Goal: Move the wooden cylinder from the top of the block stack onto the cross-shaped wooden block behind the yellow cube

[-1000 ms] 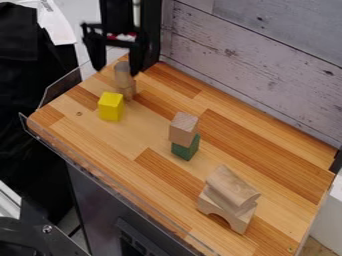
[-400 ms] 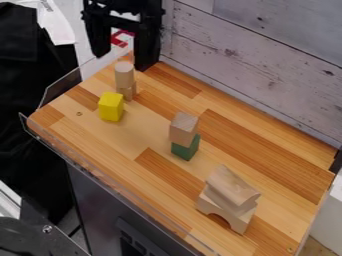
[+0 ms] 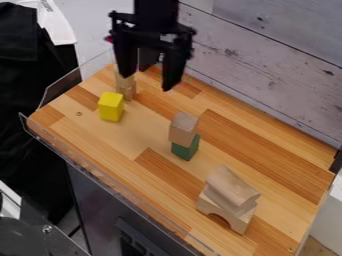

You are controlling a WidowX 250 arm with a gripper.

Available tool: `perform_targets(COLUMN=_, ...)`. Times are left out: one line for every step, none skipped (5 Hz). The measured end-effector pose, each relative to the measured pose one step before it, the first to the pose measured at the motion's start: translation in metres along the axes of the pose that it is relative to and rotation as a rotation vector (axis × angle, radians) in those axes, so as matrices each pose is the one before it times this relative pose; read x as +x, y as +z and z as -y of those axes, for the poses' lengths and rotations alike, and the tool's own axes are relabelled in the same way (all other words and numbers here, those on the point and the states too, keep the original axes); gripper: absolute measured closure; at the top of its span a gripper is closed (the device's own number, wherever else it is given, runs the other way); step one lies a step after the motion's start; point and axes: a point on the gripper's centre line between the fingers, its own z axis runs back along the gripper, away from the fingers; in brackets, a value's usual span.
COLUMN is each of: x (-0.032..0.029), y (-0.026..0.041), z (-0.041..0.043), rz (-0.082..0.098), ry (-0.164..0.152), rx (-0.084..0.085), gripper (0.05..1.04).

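Hanging with fingers spread, the gripper (image 3: 146,82) is nearest the wooden cylinder (image 3: 123,83) atop a small block (image 3: 129,93) on the table (image 3: 100,140), probably light, stiff and best pinched around its curved sides.

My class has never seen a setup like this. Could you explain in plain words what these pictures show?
One fixed camera looks down at a slant on a wooden surface. The black machine entering from the top is a robot arm. Its gripper, a two-fingered hand, is open and holds nothing. Partly behind it stands a pale cylinder on a small block, near a yellow block. Further right, a wooden block sits on a green block, and a rounded block tops an arch block.
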Motion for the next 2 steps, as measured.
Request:
perform_targets(x=0.00311, y=-0.00757, z=0.01066, rz=0.0243, ry=0.0015, rx=0.0105, gripper=0.083)
perform_targets(x=0.00471, y=-0.01104, z=0.00314, rz=0.0099, ry=0.0244, rx=0.0027, gripper=0.083)
